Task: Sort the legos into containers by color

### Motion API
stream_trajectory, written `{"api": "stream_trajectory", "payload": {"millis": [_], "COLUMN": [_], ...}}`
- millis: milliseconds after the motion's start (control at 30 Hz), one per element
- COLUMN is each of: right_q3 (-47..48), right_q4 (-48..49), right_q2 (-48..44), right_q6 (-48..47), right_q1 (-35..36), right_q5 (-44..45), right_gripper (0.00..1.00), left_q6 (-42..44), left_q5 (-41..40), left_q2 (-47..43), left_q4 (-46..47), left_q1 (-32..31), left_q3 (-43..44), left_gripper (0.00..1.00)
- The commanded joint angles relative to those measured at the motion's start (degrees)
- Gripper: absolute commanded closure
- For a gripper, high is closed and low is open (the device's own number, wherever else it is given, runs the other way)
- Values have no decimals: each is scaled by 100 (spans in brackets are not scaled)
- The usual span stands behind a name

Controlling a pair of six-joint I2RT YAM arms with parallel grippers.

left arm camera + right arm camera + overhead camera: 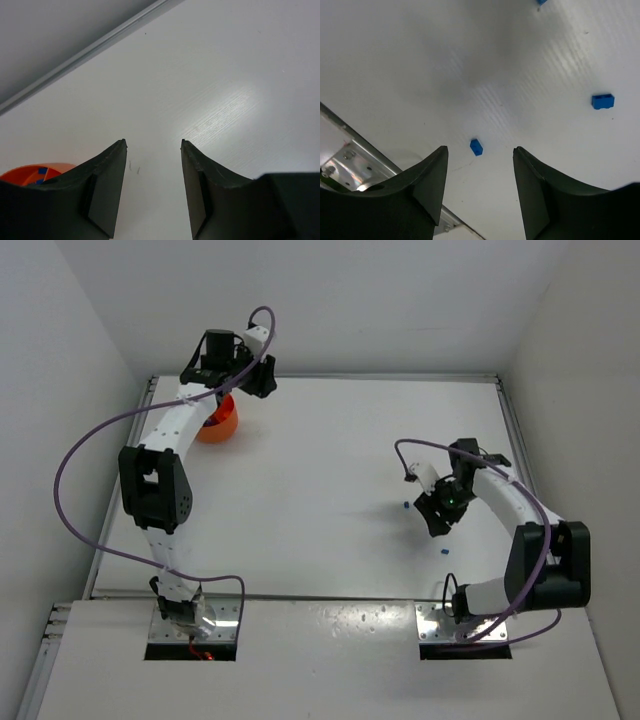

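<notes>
The orange bowl (225,426) was half covered from above by the left arm (175,425), and its rim (30,171) was cut off behind a finger (107,190) (only blue bits showed inside). One blue brick (541,1) was clipped by the right wrist view's top edge. A blue speck (407,506) was too small for its shape to be told.

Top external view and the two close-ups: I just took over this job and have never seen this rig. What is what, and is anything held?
The overhead picture looks down on a white table with two white robot arms bolted at its near edge. The other two pictures come from a camera on each wrist, looking out between that arm's black fingers. The left pincer is near an orange bowl with blue bits inside. The right pincer hangs over small blue legos lying loose on the table. Both pincers stand open and hold nothing.
</notes>
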Motion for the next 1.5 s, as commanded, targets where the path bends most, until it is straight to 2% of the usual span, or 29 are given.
{"api": "stream_trajectory", "payload": {"millis": [0,133,467,733,1200,1467], "right_q3": [-218,-780,-1282,-1335,-1212,-1107], "right_q4": [-129,29,424,881,829,829], "right_q2": [-245,-509,-448,-141,185,421], "right_q6": [-1015,-1367,-1561,-1561,-1509,-1447], "right_q1": [-62,-9,-9,-9,105,280], "right_q5": [218,500,825,1107,826,773], "right_gripper": [45,45,48,50,56,66], "left_q6": [-170,-170,-170,-117,-117,-117], "left_q5": [68,68,68,68,15,68], "left_q2": [-311,-250,-249,-144,-91,-38], "left_q4": [218,218,218,218,218,218], "left_q1": [-23,-76,-129,-129,-129,-129], "left_q3": [126,188,302,355,355,355], "left_gripper": [47,47,47,47,47,47]}}
